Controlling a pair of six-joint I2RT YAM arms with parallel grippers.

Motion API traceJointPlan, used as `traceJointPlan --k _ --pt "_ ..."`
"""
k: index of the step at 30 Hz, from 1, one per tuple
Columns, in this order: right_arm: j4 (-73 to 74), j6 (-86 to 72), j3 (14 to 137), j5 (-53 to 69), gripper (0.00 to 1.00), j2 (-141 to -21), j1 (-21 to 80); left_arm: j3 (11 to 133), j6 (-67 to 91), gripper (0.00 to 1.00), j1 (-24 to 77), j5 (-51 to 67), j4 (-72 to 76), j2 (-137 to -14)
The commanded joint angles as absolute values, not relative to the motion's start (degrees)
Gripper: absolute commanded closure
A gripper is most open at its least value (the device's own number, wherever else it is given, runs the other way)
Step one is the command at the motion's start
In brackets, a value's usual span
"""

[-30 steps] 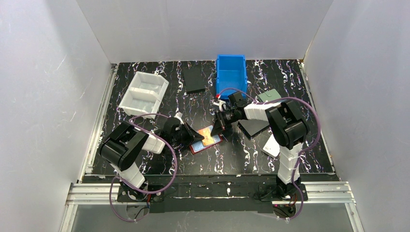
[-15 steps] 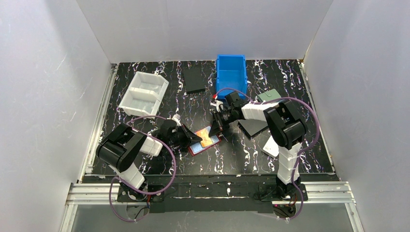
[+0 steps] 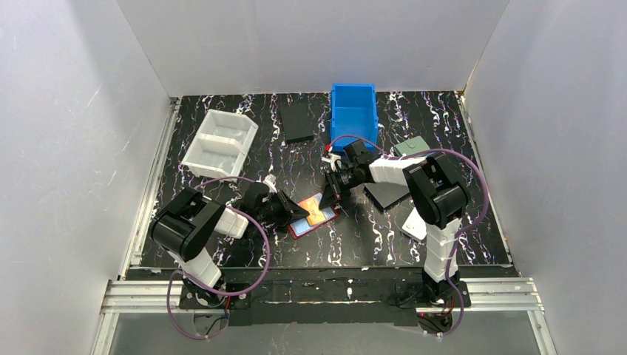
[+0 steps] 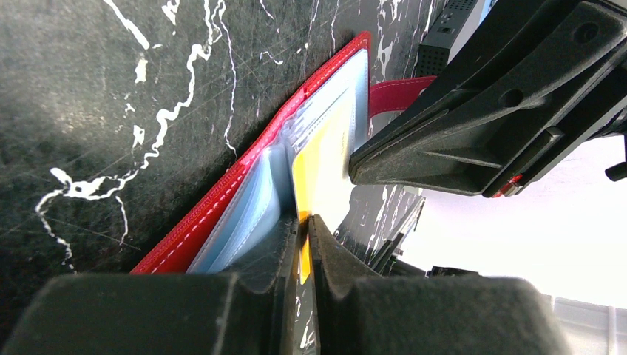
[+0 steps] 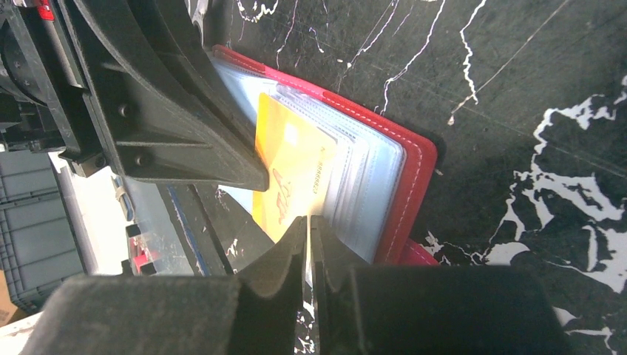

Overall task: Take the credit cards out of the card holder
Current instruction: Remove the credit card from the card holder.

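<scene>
Near the middle of the black, white-veined bench [image 3: 370, 240]: the red card holder [image 3: 307, 225], spread open and flat, pale blue-grey pockets facing up, snap tab sticking out at the far end. Rising out of those pockets: the orange card [image 3: 319, 213], partly drawn, one end tucked among the clear sleeves, the rest standing free above them.

Reaching in from the left and low over the holder's near half: the left end effector [image 3: 302, 213]. In its own wrist view, fingers all but together, only a thin slit left, and in that slit a strip of the orange card, pinched by its edge.

Reaching in from the far right, tipped down over the holder's other half: the right end effector [image 3: 330, 199]. In its own wrist view, the same narrow slit, with a corner of the orange card running straight into it, so gripped there as well, on the opposite edge. In each wrist view, the other arm's dark finger, its tip touching the card.

Elsewhere on the bench, well apart from the holder:
- blue bin [image 3: 353, 111] at the far edge, about centre
- white two-compartment tray [image 3: 219, 144] far left
- black flat case [image 3: 298, 120] between tray and bin
- second black flat case [image 3: 388, 194] just right of the right end effector, partly under that arm
- pale green wallet [image 3: 412, 146] behind it
</scene>
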State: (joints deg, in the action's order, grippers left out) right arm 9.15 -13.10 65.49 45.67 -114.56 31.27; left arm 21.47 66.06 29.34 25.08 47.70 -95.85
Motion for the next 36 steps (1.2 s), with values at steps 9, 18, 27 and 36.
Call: traceJointPlan --k 9,18,27,36 --pt "13.27 -6.69 63.11 27.16 0.81 -121.07 31.38 20.15 65.50 0.87 29.55 30.01 47.20 -95.79" --pt "13.34 -6.51 63.17 26.57 0.81 -121.28 31.38 19.00 65.80 1.00 28.99 30.05 47.64 -95.34" --pt "13.45 -6.36 63.28 25.62 0.79 -121.38 31.27 14.48 65.50 1.00 27.91 30.14 47.64 -91.93" --pt "14.14 -2.64 64.52 33.14 0.74 -117.85 31.20 10.64 64.27 1.00 27.42 30.02 45.33 -80.64"
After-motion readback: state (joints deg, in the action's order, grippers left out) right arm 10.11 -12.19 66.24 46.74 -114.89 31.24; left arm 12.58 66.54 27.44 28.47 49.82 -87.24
